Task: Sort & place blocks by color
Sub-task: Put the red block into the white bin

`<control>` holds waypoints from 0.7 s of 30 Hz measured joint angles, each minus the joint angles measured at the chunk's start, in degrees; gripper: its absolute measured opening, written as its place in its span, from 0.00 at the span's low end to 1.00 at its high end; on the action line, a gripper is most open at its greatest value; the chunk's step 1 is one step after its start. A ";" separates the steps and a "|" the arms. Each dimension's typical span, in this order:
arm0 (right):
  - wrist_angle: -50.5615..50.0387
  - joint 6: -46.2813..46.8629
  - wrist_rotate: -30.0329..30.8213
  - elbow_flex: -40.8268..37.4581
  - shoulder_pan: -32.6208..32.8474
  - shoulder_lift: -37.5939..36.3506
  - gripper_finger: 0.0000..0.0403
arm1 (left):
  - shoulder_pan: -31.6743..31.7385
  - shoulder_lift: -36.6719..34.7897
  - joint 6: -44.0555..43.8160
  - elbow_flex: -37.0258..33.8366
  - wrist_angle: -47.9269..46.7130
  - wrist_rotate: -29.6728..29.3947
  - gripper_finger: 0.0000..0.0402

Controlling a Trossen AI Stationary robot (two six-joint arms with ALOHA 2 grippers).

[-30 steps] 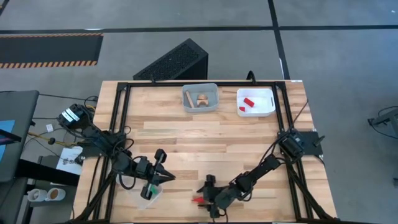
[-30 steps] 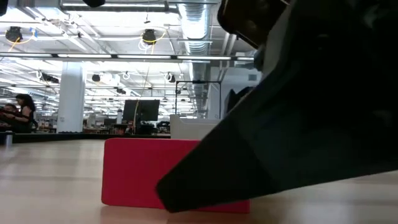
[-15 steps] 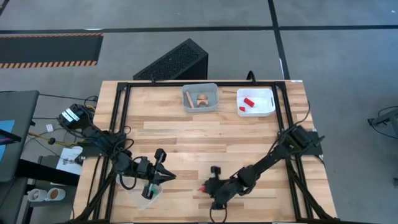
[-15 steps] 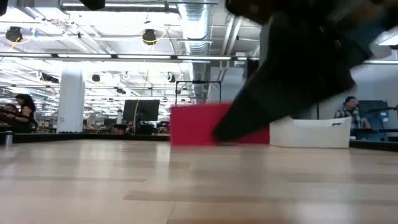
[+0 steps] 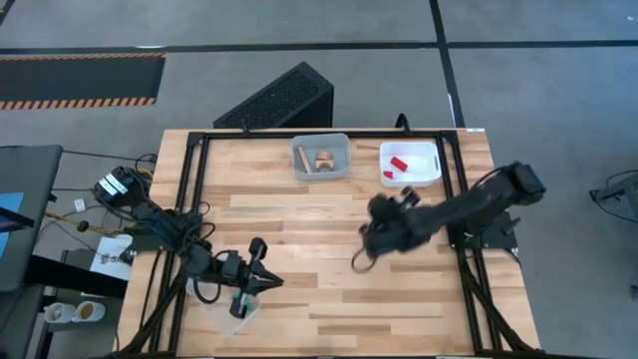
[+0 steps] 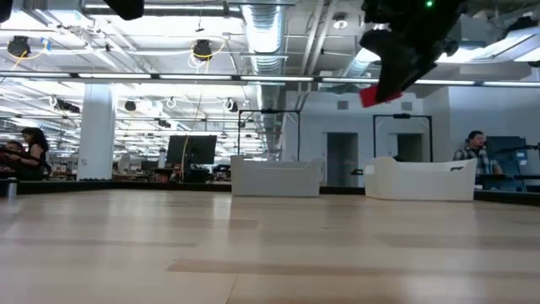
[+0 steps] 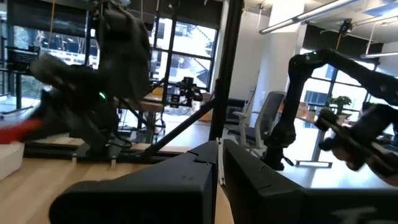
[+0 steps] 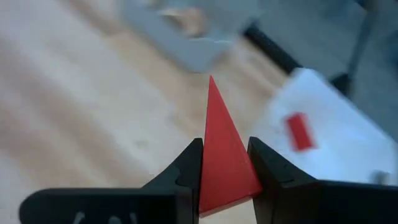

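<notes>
Where wood table [image 6: 253, 245] ends, lit office hall.

Overhead looking down, table-level looking across, two wrist closeups, sharing the table [image 5: 299, 214]

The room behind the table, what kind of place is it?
Probably a big open office or robot lab: bare pipes and ducts run along the ceiling, a computer monitor stands on a far desk, and a person sits in the background.
</notes>
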 joint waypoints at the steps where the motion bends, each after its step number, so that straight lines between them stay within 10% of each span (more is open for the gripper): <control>1: -2.14 0.09 0.04 0.00 -1.99 -1.36 0.24 | 0.19 0.00 -0.11 0.00 -0.02 0.00 0.03; 7: -1.72 -10.86 -1.18 -2.29 -16.06 -7.79 0.24 | 0.83 0.00 -2.05 -0.02 -1.14 0.01 0.03; 21: 36.53 -30.11 -21.12 -30.97 -40.39 -27.10 0.24 | 0.85 0.00 -3.89 -0.02 -1.88 -1.08 0.03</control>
